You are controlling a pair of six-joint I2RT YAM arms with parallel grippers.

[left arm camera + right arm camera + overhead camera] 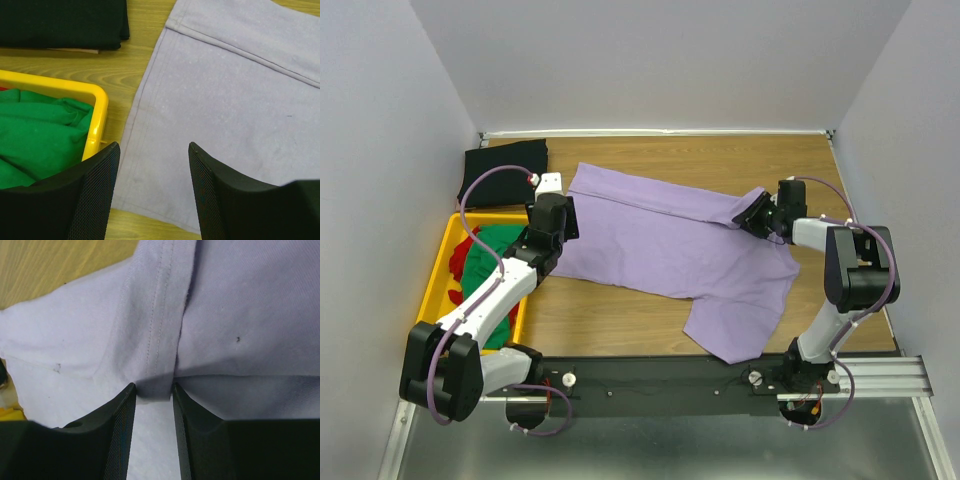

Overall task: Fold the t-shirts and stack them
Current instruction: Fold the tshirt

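The large lavender t-shirt (660, 240) lies spread across the middle of the table. My right gripper (752, 216) is at its right upper part. In the right wrist view its jaws (153, 386) are part open around a hemmed fold of the lavender t-shirt (240, 315). My left gripper (570, 215) hovers open over the shirt's left edge, and the left wrist view (154, 145) shows nothing between its fingers. The black t-shirt (505, 163) lies folded at the back left. The green t-shirt (490, 255) and the red t-shirt (455, 292) lie in the yellow crate (440, 255).
The yellow crate's rim (97, 120) is just left of my left gripper, with green cloth (40, 130) inside. The folded black shirt (60, 22) lies beyond it. Grey walls close the table on three sides. Bare wood shows at the back right and near left.
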